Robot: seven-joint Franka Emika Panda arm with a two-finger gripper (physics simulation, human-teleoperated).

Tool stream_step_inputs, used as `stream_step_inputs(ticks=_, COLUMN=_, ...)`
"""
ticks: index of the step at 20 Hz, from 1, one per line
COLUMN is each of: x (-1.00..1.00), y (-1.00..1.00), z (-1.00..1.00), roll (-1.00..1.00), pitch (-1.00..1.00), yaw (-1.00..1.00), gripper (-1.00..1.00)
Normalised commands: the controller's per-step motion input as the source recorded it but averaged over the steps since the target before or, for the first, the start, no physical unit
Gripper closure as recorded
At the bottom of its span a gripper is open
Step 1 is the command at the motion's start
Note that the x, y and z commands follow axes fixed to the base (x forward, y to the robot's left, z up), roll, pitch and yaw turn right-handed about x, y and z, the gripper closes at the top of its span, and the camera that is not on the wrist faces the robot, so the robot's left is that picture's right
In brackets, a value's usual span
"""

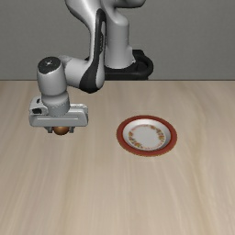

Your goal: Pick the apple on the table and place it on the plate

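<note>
Early going, judging by the layout: gripper (pixel 59 129) down directly over the apple (pixel 60 132), toward the exterior view's left of the table (pixel 110 202), well apart from the bare plate (pixel 121 136). Cannot tell whether open or clamped on the fruit, nor whether lifted off the wood yet. Remaining, most likely: secure the apple, carry across, set down on the plate.

A pale wooden table (pixel 110 202) with lengthwise plank grain meets a plain grey wall (pixel 202 37) behind it
</note>
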Motion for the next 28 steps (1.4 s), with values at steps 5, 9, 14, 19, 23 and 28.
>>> stream_step_inputs(ticks=5, x=0.00, y=0.00, z=0.20, roll=0.00, pitch=0.00, yaw=0.00, gripper=1.00)
stream_step_inputs(ticks=9, x=0.00, y=0.00, z=0.25, roll=0.00, pitch=0.00, yaw=0.00, gripper=1.00)
stream_step_inputs(ticks=14, x=0.00, y=0.20, z=0.80, roll=0.00, pitch=0.00, yaw=0.00, gripper=1.00)
stream_step_inputs(ticks=19, x=0.00, y=1.00, z=0.00, roll=0.00, pitch=0.00, yaw=0.00, gripper=1.00)
stream_step_inputs(ticks=23, x=0.00, y=1.00, z=0.00, roll=0.00, pitch=0.00, yaw=0.00, gripper=1.00)
stream_step_inputs(ticks=28, x=0.00, y=1.00, z=0.00, roll=0.00, pitch=0.00, yaw=0.00, gripper=1.00)
